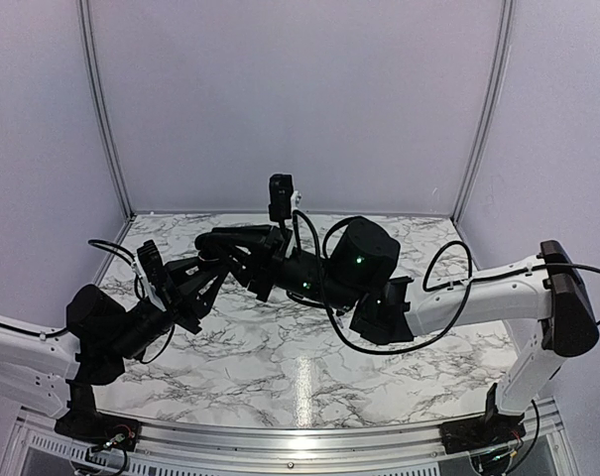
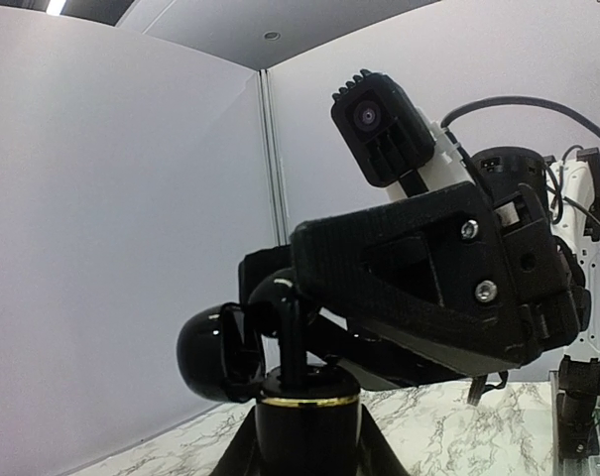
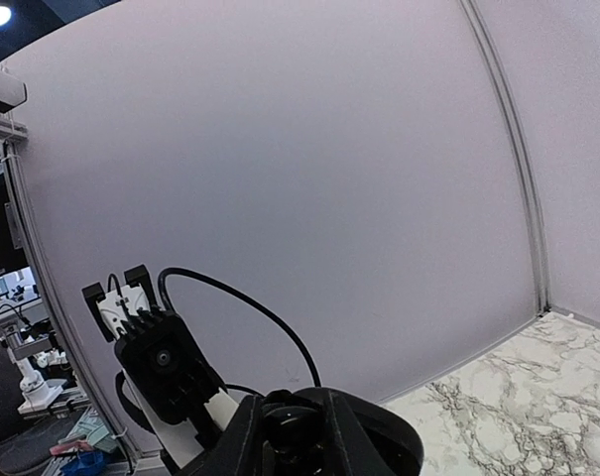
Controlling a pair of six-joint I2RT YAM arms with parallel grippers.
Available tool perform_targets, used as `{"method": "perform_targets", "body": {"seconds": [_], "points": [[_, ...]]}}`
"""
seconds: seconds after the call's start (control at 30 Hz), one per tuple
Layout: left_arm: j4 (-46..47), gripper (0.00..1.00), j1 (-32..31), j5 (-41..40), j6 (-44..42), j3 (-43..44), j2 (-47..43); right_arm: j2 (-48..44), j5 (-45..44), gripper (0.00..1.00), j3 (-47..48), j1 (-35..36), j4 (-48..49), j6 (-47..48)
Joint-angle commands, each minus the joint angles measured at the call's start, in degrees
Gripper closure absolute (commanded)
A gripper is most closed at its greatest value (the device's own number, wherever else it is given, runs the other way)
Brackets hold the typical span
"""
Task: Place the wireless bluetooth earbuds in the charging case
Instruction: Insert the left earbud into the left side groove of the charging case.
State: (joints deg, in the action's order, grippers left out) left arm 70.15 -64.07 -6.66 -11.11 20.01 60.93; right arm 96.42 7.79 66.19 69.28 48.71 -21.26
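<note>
I hold the charging case [image 2: 309, 428] up off the counter [image 1: 280, 369], over its left half and seemingly closer to the far edge than the near one, so that both wrists can meet in the air. My left fingers [image 2: 236, 460] are closed tight on the lower body of the case from underneath, with its mouth turned up. That leaves the opening free and gives my other arm something steady to push against. The lid [image 2: 212, 355] is swung out to one side on its hinge, out of the way of the well.

My right fingers [image 2: 324, 263] come in from across and above. They are narrow and, as best I can judge, pinched on an earbud [image 2: 280, 290]. The contact is dark on dark, so I cannot tell how firm that pinch is. The bud sits right at the mouth of the case, its head above the rim and a thin stem running down inside. I judge it partly seated, not fully home.

The earbud is glossy black with a rounded head, tiny beside the case. The case is glossy black too, with a thin gold band around its rim and a shiny domed lid. In my right wrist view I see only a dark round shape between my fingertips, so I cannot read the seating from there.
</note>
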Motion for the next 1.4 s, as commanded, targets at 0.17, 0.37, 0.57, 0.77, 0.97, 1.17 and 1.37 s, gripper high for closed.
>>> {"method": "perform_targets", "body": {"seconds": [0.17,0.37,0.57,0.77,0.97,1.17,1.37], "points": [[5.5,1.0,-0.52,3.33,-0.36,0.38,-1.94,0.87,-4.76,0.76,1.11,-0.23,-6.41,-0.49],[5.92,1.0,-0.53,3.4,-0.26,0.56,-1.34,1.46,-2.39,0.77,1.83,-0.2,-5.98,0.08],[6.33,1.0,-0.44,2.5,-0.07,0.09,-1.25,1.67,0.11,0.79,1.92,-0.24,-5.43,0.66],[6.4,1.0,-0.09,2.13,0.48,-0.01,-0.95,1.93,4.71,0.79,2.5,-0.22,-5.14,1.87],[5.65,1.0,0.0,1.98,0.56,-0.17,-0.26,1.88,5.63,0.8,3.12,-0.26,-6.28,3.05],[4.05,1.0,0.09,1.76,0.42,0.19,-0.02,1.93,5.37,0.82,3.59,-0.2,-7.22,3.82],[3.11,1.0,0.09,1.51,-0.22,0.29,-0.02,2.03,5.35,0.86,4.01,-0.21,-8.45,4.97]]}}
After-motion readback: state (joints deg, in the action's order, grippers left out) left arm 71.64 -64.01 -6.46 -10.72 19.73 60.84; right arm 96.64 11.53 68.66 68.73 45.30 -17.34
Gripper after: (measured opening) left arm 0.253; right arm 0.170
